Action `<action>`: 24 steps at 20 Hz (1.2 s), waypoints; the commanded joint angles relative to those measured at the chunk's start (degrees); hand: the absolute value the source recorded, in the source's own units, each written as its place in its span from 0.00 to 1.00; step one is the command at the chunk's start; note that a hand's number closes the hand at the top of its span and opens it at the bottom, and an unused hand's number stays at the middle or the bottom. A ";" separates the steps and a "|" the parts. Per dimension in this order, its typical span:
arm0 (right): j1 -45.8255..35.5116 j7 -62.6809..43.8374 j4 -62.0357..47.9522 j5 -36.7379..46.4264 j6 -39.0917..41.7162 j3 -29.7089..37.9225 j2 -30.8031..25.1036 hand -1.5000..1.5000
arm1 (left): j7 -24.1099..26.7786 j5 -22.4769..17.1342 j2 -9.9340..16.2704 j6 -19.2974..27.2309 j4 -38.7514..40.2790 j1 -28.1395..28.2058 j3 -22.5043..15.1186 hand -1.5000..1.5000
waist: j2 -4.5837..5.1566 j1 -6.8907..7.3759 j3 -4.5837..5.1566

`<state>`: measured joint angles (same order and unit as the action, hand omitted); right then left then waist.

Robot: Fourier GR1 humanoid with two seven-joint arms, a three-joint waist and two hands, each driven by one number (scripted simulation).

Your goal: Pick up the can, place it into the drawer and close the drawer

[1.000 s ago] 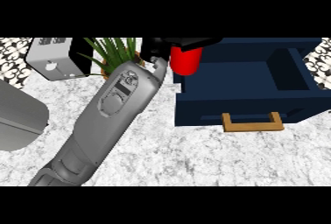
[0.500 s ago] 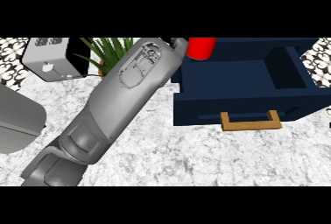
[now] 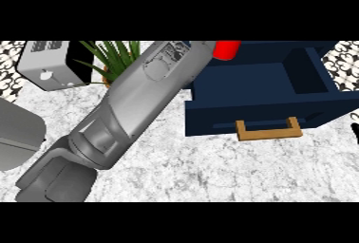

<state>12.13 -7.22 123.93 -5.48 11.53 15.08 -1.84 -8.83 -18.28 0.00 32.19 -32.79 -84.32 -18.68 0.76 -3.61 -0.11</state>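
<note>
Toward the far right corner of the grey-white marbled bench [image 3: 231,166] stands the open dark navy drawer [image 3: 263,102] with a flat wooden handle [image 3: 269,130] on its near front; its visible interior holds nothing. Only the lower part of the red cylindrical can [image 3: 226,49] shows, at the far edge just above the drawer's back left corner, and the rest is cut off, so which way its long axis runs cannot be told. The long grey left forearm [image 3: 126,114] crosses the bench diagonally from the near left corner up to the can. The left hand itself lies beyond the top of the view, so whether its fingers are spread or pinching cannot be told.

Compared with 0.5 s ago, the forearm reaches further up and less of the can shows.

Along the far left edge sit a silver boxy toaster [image 3: 51,64] and a green spiky potted plant [image 3: 112,54].
</note>
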 commanded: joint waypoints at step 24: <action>-7.55 -0.52 -4.68 -0.01 -0.32 -0.37 -1.62 0.00 | 8.63 -9.83 0.00 7.92 11.39 1.28 -16.03 0.00 | 1.19 -4.68 -0.11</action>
<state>5.28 -7.26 119.31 -4.68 11.08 14.78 -3.42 -0.04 -26.96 0.01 37.97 -21.55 -84.01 -32.84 1.77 -7.00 -0.20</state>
